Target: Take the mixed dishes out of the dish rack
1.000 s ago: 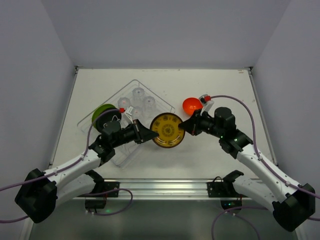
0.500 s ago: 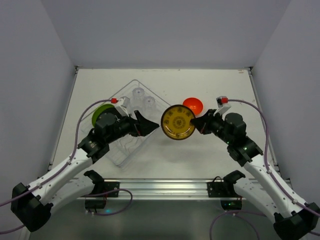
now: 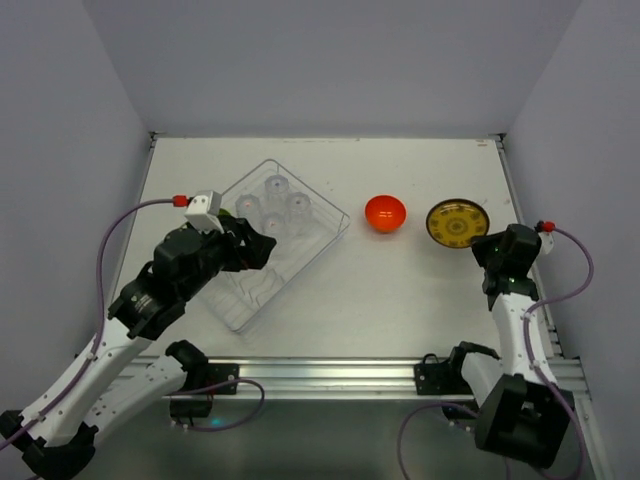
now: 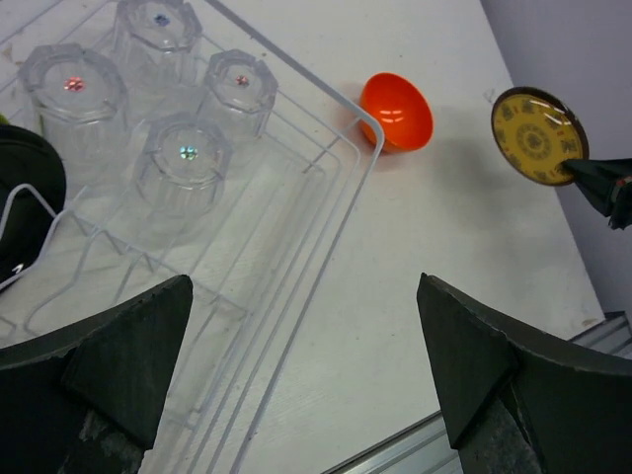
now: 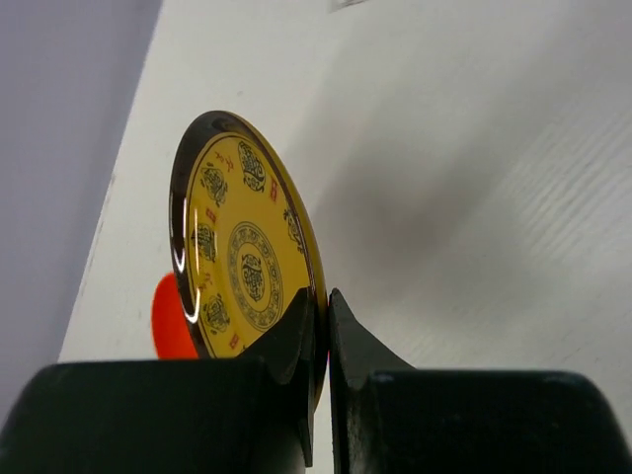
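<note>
Site type: robotics lab test cell, not domestic. Evidence as follows.

- White bench (image 3: 400, 310) boxed on 3 sides by bare grey panels (image 3: 330, 60), uniform finish throughout.
- Alu. extrusion rail (image 3: 330, 372) runs along near edge. Left arm (image 3: 110, 350) and right arm (image 3: 520, 320) fixed to it via black clamps (image 3: 440, 378).
- Purple cabling (image 3: 104, 248) loose-routed along arms. Green status LED (image 3: 213, 422) lit below rail.
- Views come from fixed overhead cam plus wrist cams.
- Only household items: clear dish rack (image 3: 255, 285) w/ a few dishes, standing directly on bench.
</note>
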`<control>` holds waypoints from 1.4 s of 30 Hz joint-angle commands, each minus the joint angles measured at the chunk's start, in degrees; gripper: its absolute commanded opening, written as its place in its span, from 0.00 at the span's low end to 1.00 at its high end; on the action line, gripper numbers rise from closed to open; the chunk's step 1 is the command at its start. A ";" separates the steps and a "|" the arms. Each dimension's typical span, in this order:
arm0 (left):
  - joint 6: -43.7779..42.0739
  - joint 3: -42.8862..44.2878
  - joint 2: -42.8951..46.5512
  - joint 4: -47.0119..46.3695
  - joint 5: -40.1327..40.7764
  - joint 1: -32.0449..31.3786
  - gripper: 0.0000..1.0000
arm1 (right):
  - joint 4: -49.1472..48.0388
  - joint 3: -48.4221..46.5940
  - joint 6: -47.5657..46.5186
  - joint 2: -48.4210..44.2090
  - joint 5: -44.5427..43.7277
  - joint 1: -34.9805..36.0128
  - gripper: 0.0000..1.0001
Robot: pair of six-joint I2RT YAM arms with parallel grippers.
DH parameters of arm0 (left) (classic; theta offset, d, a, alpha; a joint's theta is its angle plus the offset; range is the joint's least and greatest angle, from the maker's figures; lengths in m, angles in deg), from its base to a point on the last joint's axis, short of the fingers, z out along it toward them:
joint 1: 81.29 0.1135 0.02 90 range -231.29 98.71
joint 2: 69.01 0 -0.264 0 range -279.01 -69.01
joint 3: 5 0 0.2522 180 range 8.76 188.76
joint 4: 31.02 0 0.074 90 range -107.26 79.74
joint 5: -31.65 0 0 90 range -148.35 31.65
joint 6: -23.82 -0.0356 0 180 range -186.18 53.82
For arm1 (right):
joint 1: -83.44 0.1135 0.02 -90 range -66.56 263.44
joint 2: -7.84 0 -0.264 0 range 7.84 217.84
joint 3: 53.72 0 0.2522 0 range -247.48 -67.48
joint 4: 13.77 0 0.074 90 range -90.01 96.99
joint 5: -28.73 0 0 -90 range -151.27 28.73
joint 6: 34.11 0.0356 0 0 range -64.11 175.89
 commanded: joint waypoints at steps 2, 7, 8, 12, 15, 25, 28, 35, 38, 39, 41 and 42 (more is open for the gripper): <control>-5.84 2.42 1.55 7.07 3.97 -0.07 1.00 | -12.53 1.87 11.68 9.61 -8.12 -2.64 0.00; -7.51 2.34 3.84 8.13 3.08 -0.07 1.00 | -20.89 0.21 12.41 22.44 -9.90 -2.64 0.00; -7.60 2.34 4.10 8.31 3.17 -0.07 1.00 | -20.29 -0.58 13.09 25.77 -8.94 -2.81 0.00; -7.95 1.90 5.16 8.66 4.48 -0.07 1.00 | -18.89 -4.53 12.93 29.48 -6.56 -3.16 0.00; -7.69 1.11 5.95 8.05 4.84 -0.07 1.00 | -11.79 -8.31 11.88 31.85 -6.12 -3.08 0.00; -4.97 1.89 4.20 9.45 10.54 -0.07 1.00 | -5.61 -14.04 4.93 36.34 -1.73 -3.34 0.12; -3.12 2.69 2.01 11.64 15.46 -0.07 1.00 | -5.17 -14.22 4.40 36.70 -1.02 -3.69 0.13; -2.15 3.21 0.59 10.68 21.26 -0.07 1.00 | -3.24 -15.01 2.03 37.23 0.56 -3.87 0.26; -2.24 3.92 -1.69 11.12 23.20 0.02 1.00 | -3.23 -14.04 0.98 36.35 2.14 -3.87 0.62; -2.50 4.53 -3.26 11.21 23.73 0.02 1.00 | -3.15 -13.78 0.28 36.09 2.67 -3.87 0.63; -3.55 5.76 -4.85 12.69 24.61 0.10 1.00 | -3.15 -13.25 -0.08 35.74 4.16 -3.87 0.65; -4.34 6.46 -6.34 13.05 24.53 0.11 1.00 | -2.63 -13.33 -0.34 35.04 4.60 -3.87 0.66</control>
